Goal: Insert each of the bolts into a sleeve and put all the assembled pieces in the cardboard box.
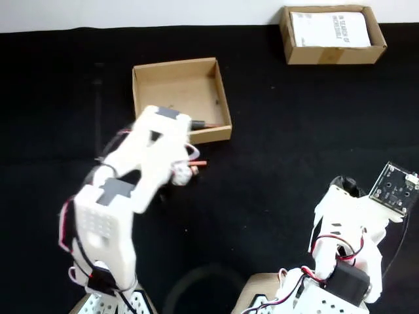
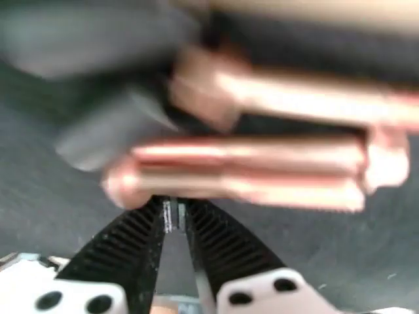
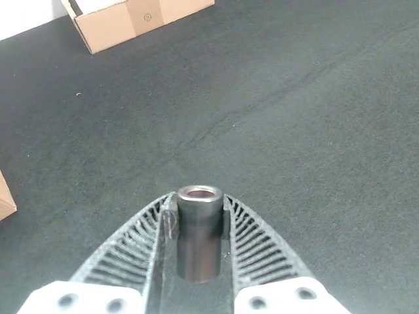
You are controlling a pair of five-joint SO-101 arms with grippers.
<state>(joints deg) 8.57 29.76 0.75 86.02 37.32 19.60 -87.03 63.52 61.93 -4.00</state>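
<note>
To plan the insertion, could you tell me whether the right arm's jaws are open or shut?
Shut: the right gripper has its jaws pressed on both sides of the dark cylindrical metal sleeve.

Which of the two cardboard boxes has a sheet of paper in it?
The far box, top right, holding a white sheet; the nearer box has a dark cylinder inside.

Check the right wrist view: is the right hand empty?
No, the right hand is shut on a dark sleeve, its open end facing the camera.
</note>
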